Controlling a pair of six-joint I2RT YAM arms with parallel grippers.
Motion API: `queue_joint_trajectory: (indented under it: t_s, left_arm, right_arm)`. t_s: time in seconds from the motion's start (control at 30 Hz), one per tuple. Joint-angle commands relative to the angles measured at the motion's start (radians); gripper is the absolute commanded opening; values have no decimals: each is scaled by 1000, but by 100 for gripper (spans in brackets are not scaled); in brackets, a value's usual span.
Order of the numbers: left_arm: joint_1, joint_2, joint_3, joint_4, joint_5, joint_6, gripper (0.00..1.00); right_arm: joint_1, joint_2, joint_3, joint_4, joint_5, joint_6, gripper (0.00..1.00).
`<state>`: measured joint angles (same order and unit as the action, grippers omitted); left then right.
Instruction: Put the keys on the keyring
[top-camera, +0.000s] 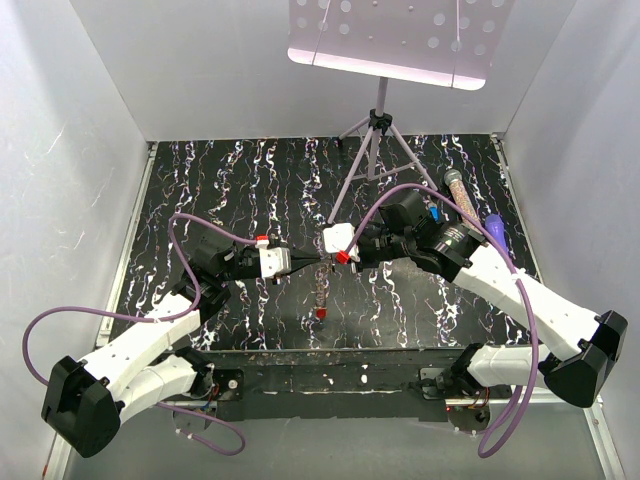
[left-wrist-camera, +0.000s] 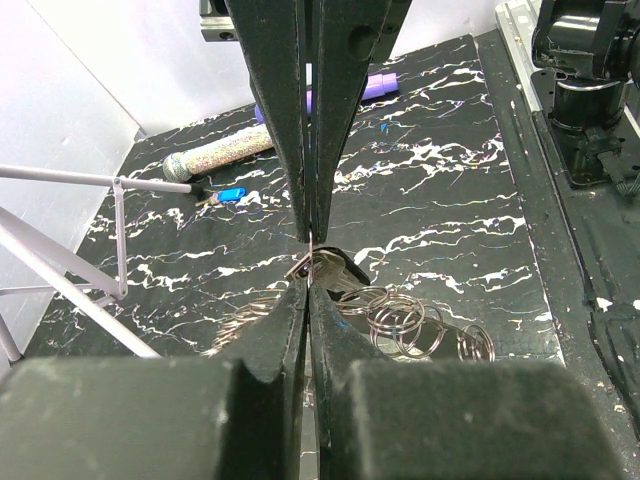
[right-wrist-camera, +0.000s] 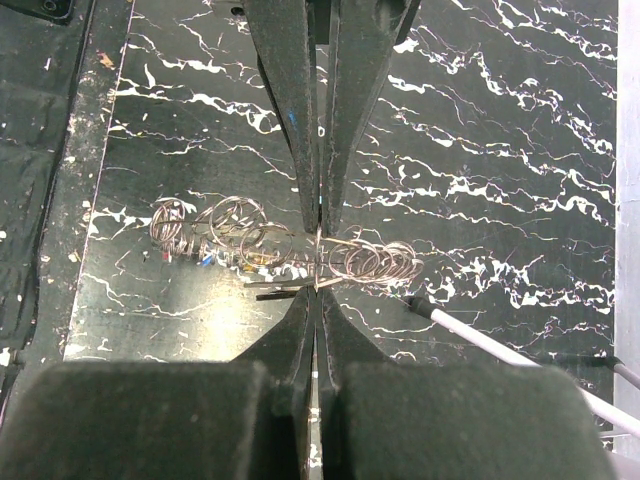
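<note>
Where the two arms meet over the middle of the black marbled worktop, we see the left tool and the right tool almost tip to tip. Each has its fingers pressed shut on the thin wire of the keyring. Below that pinch is a strand of coiled loops, with a small red piece at one end; we cannot tell whether that end touches the worktop. In the left wrist view a silver key sits just below the closed fingertips, among the loops. A blue-headed key lies apart on the worktop at the far right, just beside a glittery tube, and a purple object lies near them. A tripod stands at the back.
</note>
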<state>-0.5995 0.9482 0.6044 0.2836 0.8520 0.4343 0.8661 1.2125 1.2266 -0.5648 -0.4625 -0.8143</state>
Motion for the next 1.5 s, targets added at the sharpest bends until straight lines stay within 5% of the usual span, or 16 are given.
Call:
queue_joint_trajectory:
  t_s: [0.0,1.47]
  left_arm:
    - [-5,-11,29,22,-4,3,0]
    - [-5,-9,37,6,-30,-9,0]
  right_arm:
    - [8,-1,2,52,-5,4,1]
    - [10,2,-3,49,-2,-5,1]
